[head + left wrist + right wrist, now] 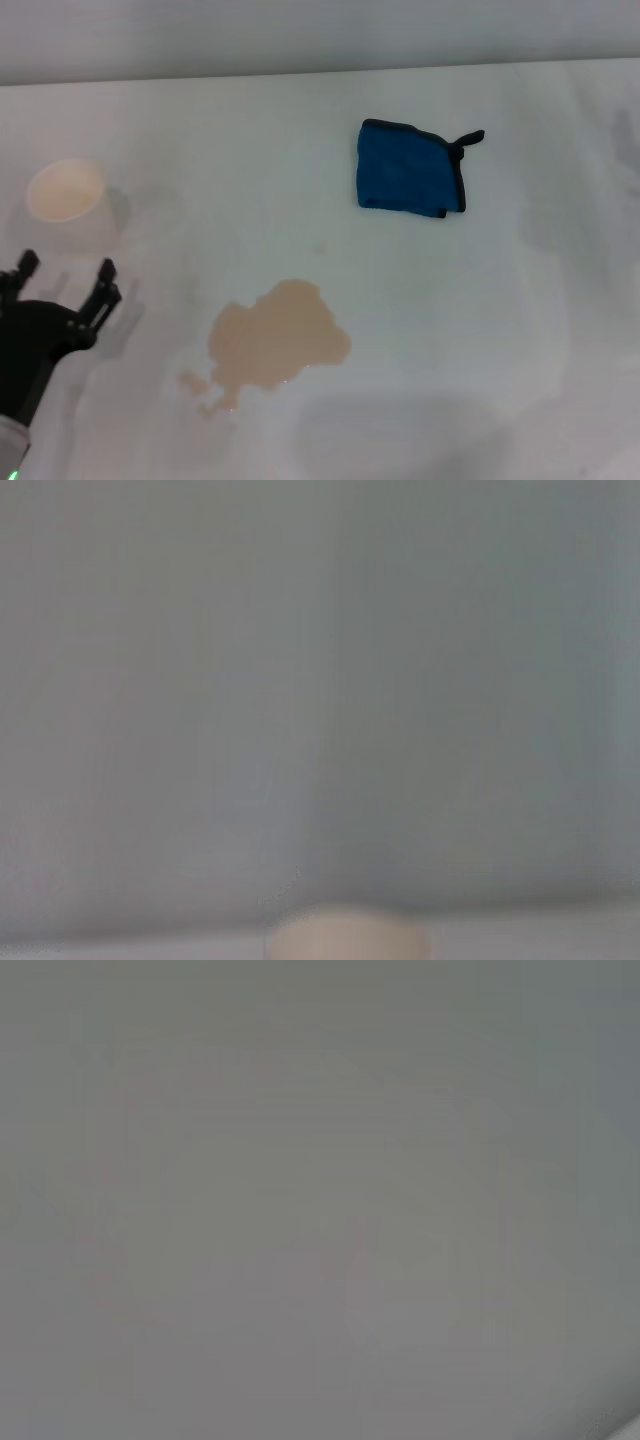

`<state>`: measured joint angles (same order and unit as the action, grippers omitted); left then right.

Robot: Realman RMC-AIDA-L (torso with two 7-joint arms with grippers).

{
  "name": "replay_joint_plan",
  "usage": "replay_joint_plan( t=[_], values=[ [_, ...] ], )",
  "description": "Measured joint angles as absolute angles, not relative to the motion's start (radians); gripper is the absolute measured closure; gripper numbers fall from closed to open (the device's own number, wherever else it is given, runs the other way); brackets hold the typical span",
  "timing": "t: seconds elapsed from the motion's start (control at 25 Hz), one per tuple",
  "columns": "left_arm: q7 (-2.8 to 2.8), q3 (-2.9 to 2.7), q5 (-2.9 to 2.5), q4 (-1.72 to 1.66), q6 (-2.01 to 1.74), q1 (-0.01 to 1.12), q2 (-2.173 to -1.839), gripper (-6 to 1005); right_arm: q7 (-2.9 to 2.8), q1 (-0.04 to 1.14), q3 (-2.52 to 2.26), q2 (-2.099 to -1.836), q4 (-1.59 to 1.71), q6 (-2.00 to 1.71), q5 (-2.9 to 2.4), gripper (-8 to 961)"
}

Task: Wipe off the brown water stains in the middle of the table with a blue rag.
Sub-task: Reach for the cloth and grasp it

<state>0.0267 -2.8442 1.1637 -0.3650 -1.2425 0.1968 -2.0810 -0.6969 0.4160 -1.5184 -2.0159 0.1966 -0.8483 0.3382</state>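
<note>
Left end effector (62, 272) (fingers spread) near cup (68, 196)

View: left wrist | You see: a plain pale grey-white surface across nearly everything, blurred | Edge: the rounded cream rim of a cup (347, 935), cut off by the border | Fingers: none show to you

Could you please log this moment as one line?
rag untouched, far side | stain unwiped | left gripper open near cup | right arm unseen
</note>
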Motion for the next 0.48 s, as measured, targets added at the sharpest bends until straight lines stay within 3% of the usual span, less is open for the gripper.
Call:
replay_joint_plan(
  t=[0.28,0.48],
  values=[
    [0.024,-2.843,1.137,-0.360,-1.479,0.128,-2.079,105,-0.775,0.419,-1.650,-2.000,0.296,-0.862,0.300,290],
    [-0.114,-2.841,1.222,-0.280,-1.496,0.144,-2.072,105,-0.826,0.452,-1.664,-1.964,0.444,-0.777,0.003,290]
  ],
)
